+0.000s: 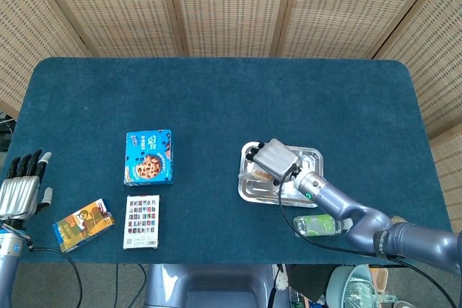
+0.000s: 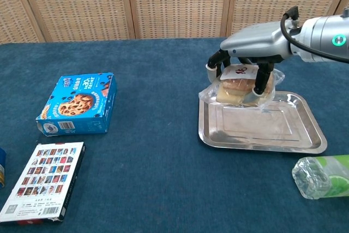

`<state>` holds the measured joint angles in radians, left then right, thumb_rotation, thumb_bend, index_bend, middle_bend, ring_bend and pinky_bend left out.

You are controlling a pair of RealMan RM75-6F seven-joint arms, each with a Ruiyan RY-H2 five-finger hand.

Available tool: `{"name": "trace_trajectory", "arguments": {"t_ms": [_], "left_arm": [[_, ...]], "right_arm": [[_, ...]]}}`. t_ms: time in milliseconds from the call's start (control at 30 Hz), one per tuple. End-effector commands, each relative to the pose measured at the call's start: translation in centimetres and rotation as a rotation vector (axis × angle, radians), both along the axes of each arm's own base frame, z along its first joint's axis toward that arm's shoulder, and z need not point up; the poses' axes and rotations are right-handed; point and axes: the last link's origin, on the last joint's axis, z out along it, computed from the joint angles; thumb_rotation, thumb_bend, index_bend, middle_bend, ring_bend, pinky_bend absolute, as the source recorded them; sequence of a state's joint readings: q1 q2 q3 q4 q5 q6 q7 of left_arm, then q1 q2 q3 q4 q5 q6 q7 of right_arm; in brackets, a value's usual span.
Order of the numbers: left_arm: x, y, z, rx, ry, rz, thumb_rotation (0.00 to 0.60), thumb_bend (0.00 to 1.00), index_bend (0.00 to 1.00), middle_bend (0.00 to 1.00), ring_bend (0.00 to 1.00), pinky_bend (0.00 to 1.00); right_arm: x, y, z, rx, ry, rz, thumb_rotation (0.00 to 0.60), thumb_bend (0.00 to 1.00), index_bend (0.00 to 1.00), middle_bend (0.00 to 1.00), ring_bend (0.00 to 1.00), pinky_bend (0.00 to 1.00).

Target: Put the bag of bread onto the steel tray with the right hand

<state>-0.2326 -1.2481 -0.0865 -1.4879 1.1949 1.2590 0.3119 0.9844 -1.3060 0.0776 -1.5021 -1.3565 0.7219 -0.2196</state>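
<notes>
My right hand grips the clear bag of bread from above, fingers down both sides. The bag hangs over the far left part of the steel tray; whether its bottom touches the tray I cannot tell. In the head view the hand hides most of the bag. My left hand rests at the table's left edge, fingers apart and holding nothing.
A blue cookie box lies left of centre. In front of it is a picture-covered white box. An orange packet lies near my left hand. A plastic bottle lies just before the tray.
</notes>
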Motion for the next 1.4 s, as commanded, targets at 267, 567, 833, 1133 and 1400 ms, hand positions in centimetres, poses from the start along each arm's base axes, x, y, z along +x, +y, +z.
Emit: {"name": "trace_trajectory", "arguments": {"t_ms": [267, 567, 833, 1133, 1400], "left_arm": [[0.0, -0.1, -0.2, -0.007, 0.001, 0.000, 0.600, 0.50, 0.00, 0.00, 0.00, 0.00], [0.1, -0.1, -0.3, -0.003, 0.009, -0.002, 0.600, 0.50, 0.00, 0.00, 0.00, 0.00], [0.0, 0.0, -0.2, -0.002, 0.009, 0.001, 0.600, 0.50, 0.00, 0.00, 0.00, 0.00], [0.1, -0.1, -0.3, -0.004, 0.012, -0.004, 0.600, 0.50, 0.00, 0.00, 0.00, 0.00], [0.3, -0.1, -0.5, -0.010, 0.013, -0.009, 0.600, 0.50, 0.00, 0.00, 0.00, 0.00]], "right_arm": [[-1.1, 0.0, 0.8, 0.003, 0.001, 0.001, 0.600, 0.28, 0.32, 0.43, 0.35, 0.66], [-1.9, 0.3, 2.0, -0.011, -0.009, -0.004, 0.600, 0.28, 0.32, 0.43, 0.35, 0.66], [-2.3, 0.3, 2.7, -0.026, -0.016, -0.015, 0.600, 0.28, 0.32, 0.43, 0.35, 0.66], [-3.7, 0.6, 3.6, -0.011, -0.017, -0.072, 0.600, 0.26, 0.29, 0.28, 0.29, 0.58], [-5.0, 0.8, 4.5, 0.000, 0.040, -0.145, 0.600, 0.22, 0.12, 0.16, 0.18, 0.47]]}}
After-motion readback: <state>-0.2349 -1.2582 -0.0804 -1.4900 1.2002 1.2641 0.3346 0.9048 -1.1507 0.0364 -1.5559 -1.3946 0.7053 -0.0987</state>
